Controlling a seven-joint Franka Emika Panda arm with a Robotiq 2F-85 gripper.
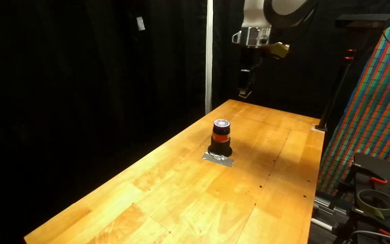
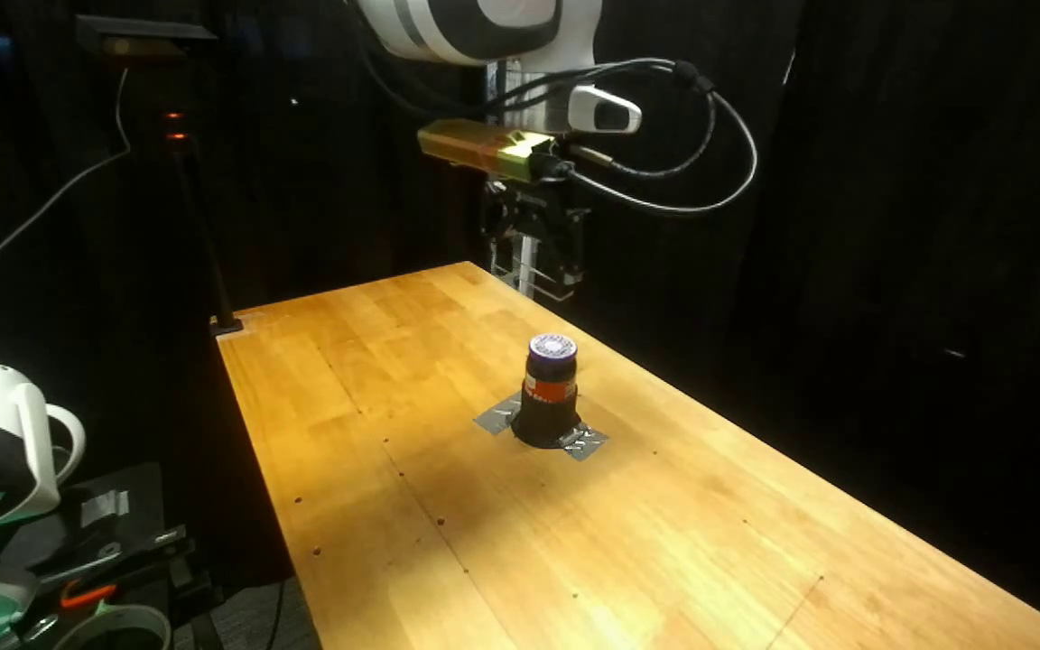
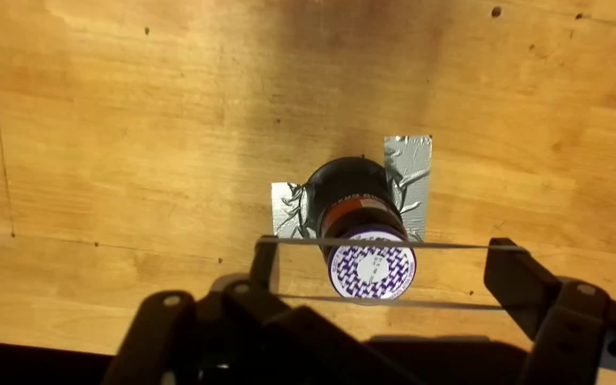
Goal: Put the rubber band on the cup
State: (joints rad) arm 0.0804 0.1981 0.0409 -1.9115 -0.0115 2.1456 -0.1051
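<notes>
The cup (image 1: 221, 137) stands upright on the wooden table in both exterior views (image 2: 547, 394). It is a dark cylinder with an orange-red band and a purple-and-white patterned lid. My gripper (image 1: 244, 94) is above the table, higher than the cup and farther toward the table's far end. In the wrist view my gripper (image 3: 388, 267) is open, its fingers wide apart. The rubber band (image 3: 446, 245) is stretched around both fingers as two thin strands. In that view the strands cross in front of the cup's lid (image 3: 375, 272), apart from it. The band is hard to make out in the exterior views.
Silver tape pieces (image 3: 410, 179) hold the cup's black base to the table (image 1: 168, 203). A dark post (image 1: 333, 91) with a camera stands at the far corner. A side cart (image 1: 384, 176) carries a tape roll (image 1: 362, 203). A cable loop (image 2: 752, 167) hangs from the wrist.
</notes>
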